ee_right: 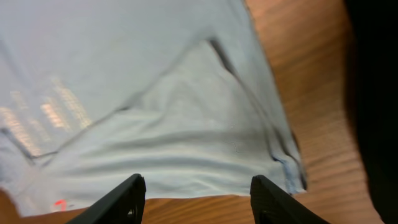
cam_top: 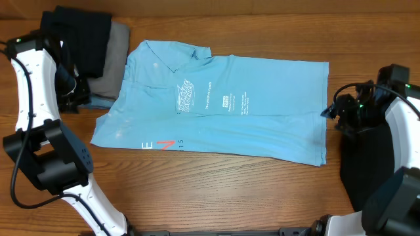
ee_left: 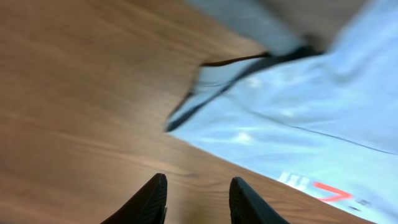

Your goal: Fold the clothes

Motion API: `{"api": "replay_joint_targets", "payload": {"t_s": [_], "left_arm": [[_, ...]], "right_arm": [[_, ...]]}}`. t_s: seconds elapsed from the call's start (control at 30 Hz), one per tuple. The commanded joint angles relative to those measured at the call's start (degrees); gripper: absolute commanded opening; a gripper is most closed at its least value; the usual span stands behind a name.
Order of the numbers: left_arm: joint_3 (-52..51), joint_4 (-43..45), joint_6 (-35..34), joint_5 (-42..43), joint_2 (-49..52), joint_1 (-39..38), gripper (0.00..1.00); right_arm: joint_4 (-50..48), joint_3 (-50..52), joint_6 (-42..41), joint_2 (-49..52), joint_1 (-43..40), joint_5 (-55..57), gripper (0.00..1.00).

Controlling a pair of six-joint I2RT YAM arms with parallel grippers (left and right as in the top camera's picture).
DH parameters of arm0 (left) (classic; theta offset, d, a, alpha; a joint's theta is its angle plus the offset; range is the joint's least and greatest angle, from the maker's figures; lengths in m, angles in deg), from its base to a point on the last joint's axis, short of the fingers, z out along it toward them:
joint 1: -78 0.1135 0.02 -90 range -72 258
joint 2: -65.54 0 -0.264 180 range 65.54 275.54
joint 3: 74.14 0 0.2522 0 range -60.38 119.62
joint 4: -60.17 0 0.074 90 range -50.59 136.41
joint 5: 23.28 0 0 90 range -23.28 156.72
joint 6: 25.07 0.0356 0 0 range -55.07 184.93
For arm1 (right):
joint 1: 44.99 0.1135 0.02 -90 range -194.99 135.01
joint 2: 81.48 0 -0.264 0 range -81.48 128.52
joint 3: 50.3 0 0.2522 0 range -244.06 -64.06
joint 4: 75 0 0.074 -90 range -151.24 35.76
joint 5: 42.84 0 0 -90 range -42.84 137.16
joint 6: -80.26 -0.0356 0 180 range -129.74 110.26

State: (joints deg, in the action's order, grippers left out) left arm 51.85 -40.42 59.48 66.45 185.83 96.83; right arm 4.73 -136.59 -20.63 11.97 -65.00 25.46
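Note:
The light-blue T-shirt (cam_top: pixel 216 105) lies flat in the middle of the table, folded lengthwise, with its print facing up. A black garment (cam_top: pixel 75 36) sits on a grey one (cam_top: pixel 115 62) at the back left. My left gripper (cam_top: pixel 73 92) hovers by the shirt's left edge. It is open over bare wood (ee_left: pixel 198 193), and the shirt's corner (ee_left: pixel 292 106) lies just ahead of it. My right gripper (cam_top: pixel 331 111) is at the shirt's right edge. It is open with nothing between its fingers (ee_right: pixel 199 190), above the shirt's hem (ee_right: pixel 161 124).
The wooden table (cam_top: pixel 216 190) stretches in front of the shirt. A dark, flat shape (cam_top: pixel 361 183) lies at the right under my right arm and also shows at the right wrist view's edge (ee_right: pixel 379 93).

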Motion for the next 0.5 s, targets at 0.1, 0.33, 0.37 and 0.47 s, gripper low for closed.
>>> {"api": "replay_joint_targets", "payload": {"t_s": [0.1,0.33,0.37,0.47], "left_arm": [[-0.8,0.3,1.7,5.2,-1.6,-6.2,0.38],[-9.6,4.5,0.6,4.9,-1.6,-10.9,0.40],[-11.2,5.1,-0.2,4.7,-1.6,-11.1,0.40],[-16.5,8.3,-1.0,4.6,-1.6,-11.3,0.39]], "right_arm": [[1.2,-0.3,0.2,-1.0,-0.2,-5.2,0.66],[1.8,7.9,-7.1,1.0,-0.2,1.5,0.68],[1.1,9.7,-7.8,1.0,-0.2,1.5,0.68],[-2.4,15.5,-10.4,1.0,-0.2,1.5,0.67]]}}
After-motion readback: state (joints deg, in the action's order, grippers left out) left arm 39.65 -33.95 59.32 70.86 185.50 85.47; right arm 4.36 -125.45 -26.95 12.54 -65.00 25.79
